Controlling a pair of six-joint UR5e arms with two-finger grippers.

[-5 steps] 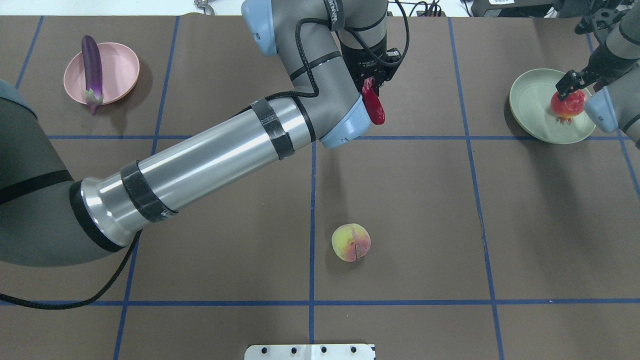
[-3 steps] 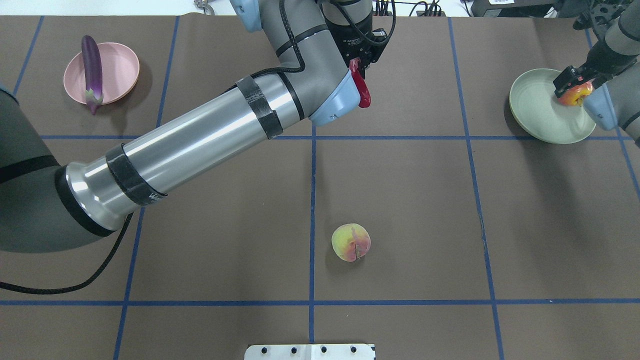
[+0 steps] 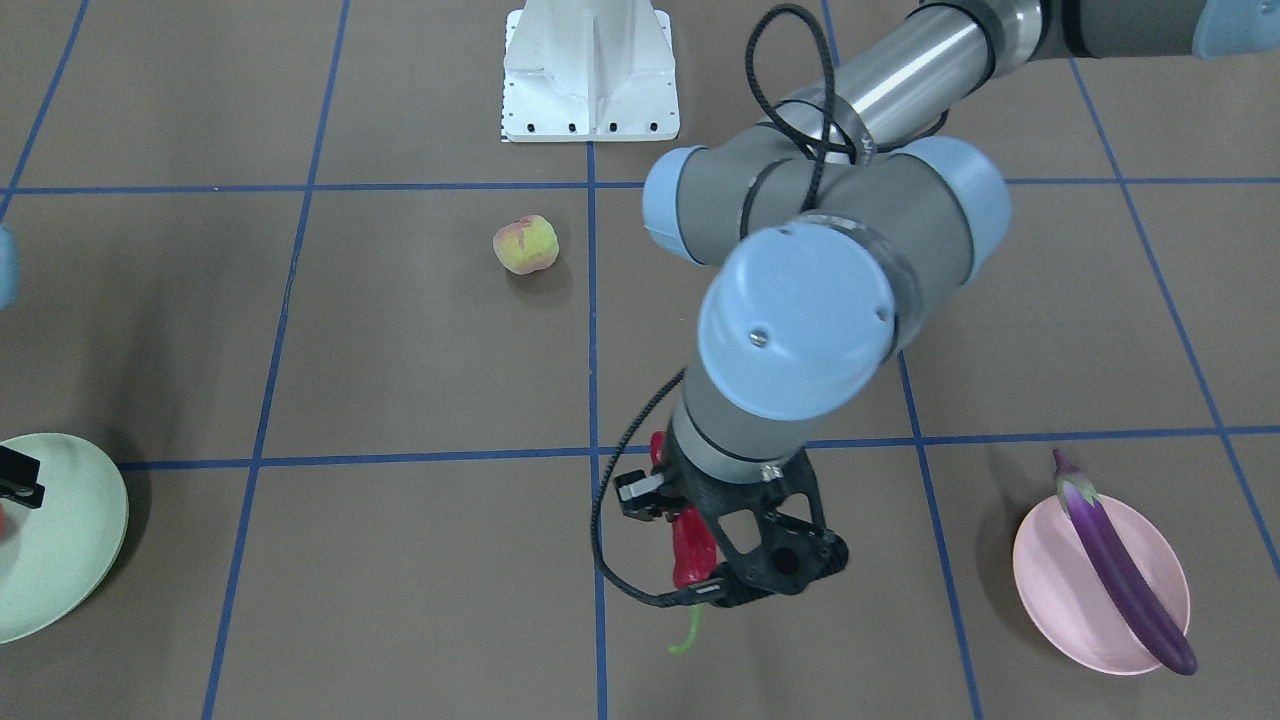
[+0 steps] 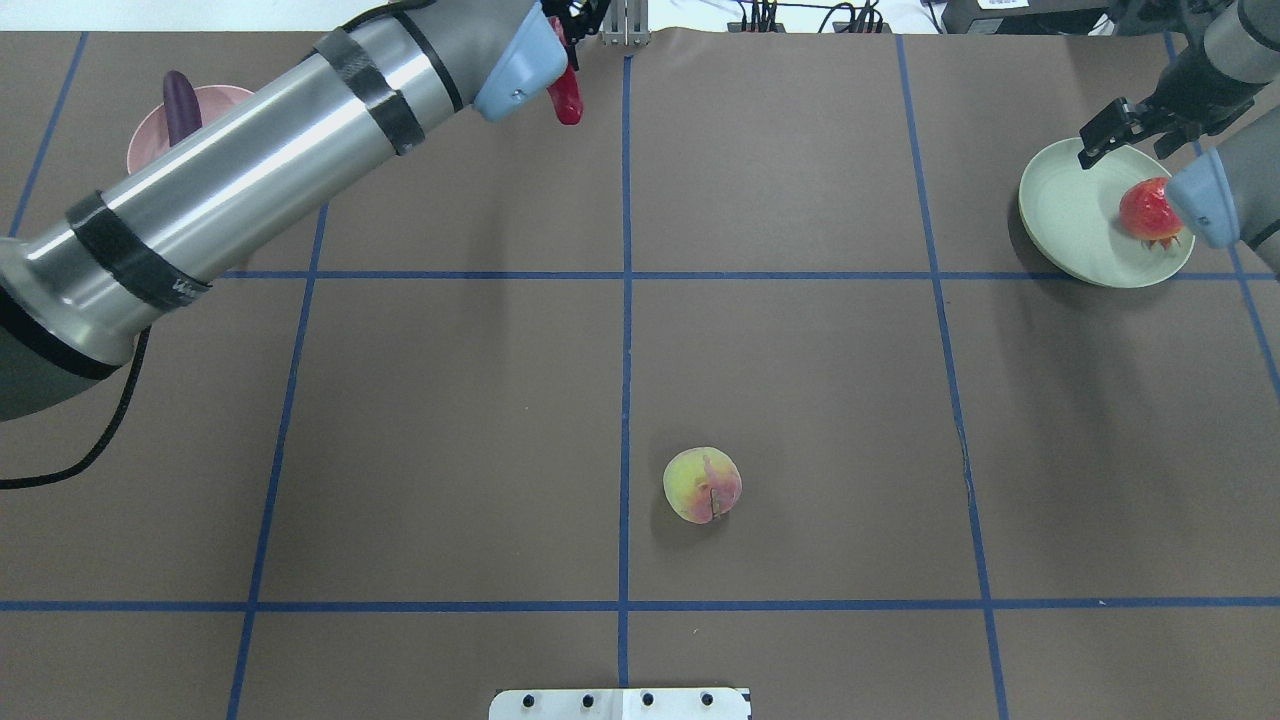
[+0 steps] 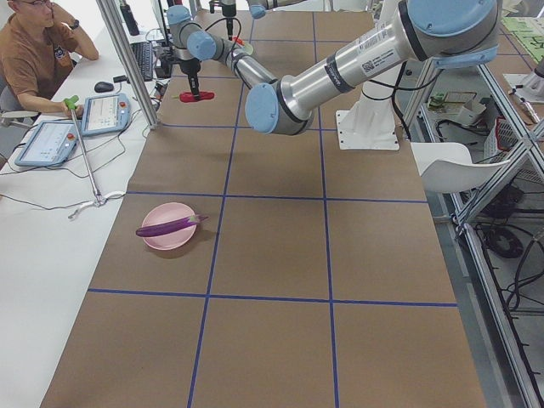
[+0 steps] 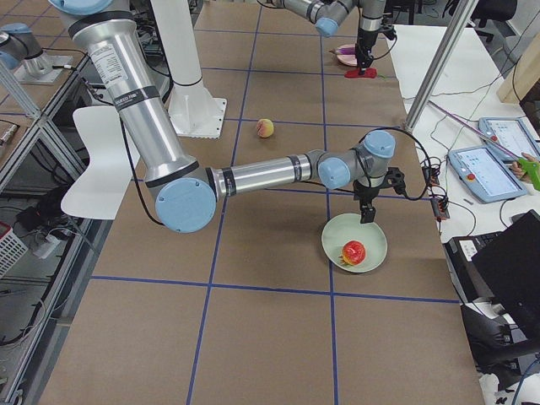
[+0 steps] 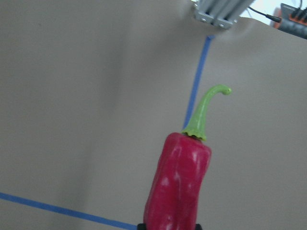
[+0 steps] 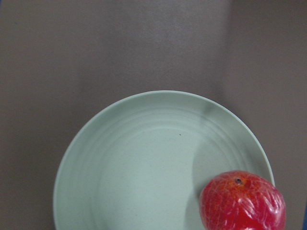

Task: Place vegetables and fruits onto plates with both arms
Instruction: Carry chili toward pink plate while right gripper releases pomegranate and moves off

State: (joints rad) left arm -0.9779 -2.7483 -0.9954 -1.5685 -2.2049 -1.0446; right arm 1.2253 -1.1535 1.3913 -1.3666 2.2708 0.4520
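Holding chili [image 7: 177, 187] in left tool [image 3: 705, 580]

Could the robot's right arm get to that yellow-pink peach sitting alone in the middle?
Probably yes: the round yellow-pink peach sits in the open with nothing beside it, and the right claw looks empty.

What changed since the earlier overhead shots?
The left gripper, shut on the wrinkled red chili, swung away toward the pale pink plate. The right gripper let go of the round red pomegranate, which now lies on the pale mint green plate, and lifted clear. The yellow-pink peach and glossy purple eggplant stayed put.
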